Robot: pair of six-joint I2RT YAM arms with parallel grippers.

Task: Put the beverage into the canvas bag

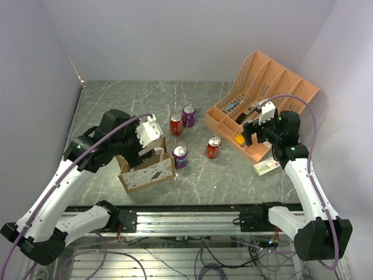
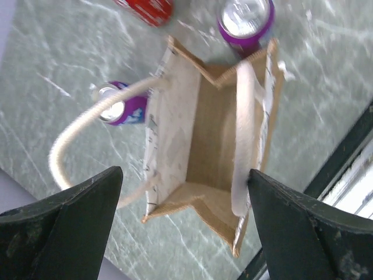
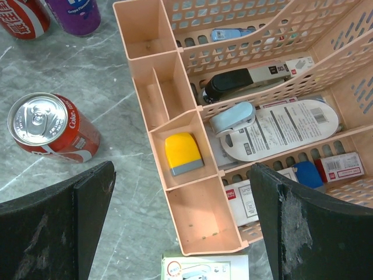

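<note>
One canvas bag [image 1: 147, 174] stands open near the front edge on the left side. The left wrist view looks straight down into it: brown floor, no can inside. The left gripper [image 2: 185, 178] hovers right over the mouth, fingers spread wide, holding nothing. Over on the other side, the right gripper [image 3: 182, 172] hangs above the orange organizer [image 1: 274, 87], equally wide apart and empty.

By my read, nothing is loaded yet and the job now is to fetch a drink. The best candidate looks like the nearest purple can [image 1: 180, 156], upright just beside the bag's right corner. To do it well, come down from above and close on the body below the rim. Lift straight up before travelling sideways, so the can doesn't nudge the bag.

Watch the rope handles: the inner handle [image 2: 245, 134] lies along the edge of the opening, and the outer handle [image 2: 87, 125] loops away to the side. Lower the can upright through the middle of the mouth, clear of that inner rope. Let go only once it is low, because a light bag could tip.

Now the count:
- **Bags:** one.
- **Rope handles:** two.
- **Cans:** five, all upright on the table.
  - **Purple:** three, with the second purple can [image 1: 189, 115] further back and the third behind the bag.
  - **Red:** two, a red can [image 1: 176, 123] right beside that second purple one and the other red can [image 1: 213, 147] out in the middle.
- **Organizers:** one.
- **Boxes:** one small flat box [image 1: 266, 167] near the organizer's front corner.
</note>
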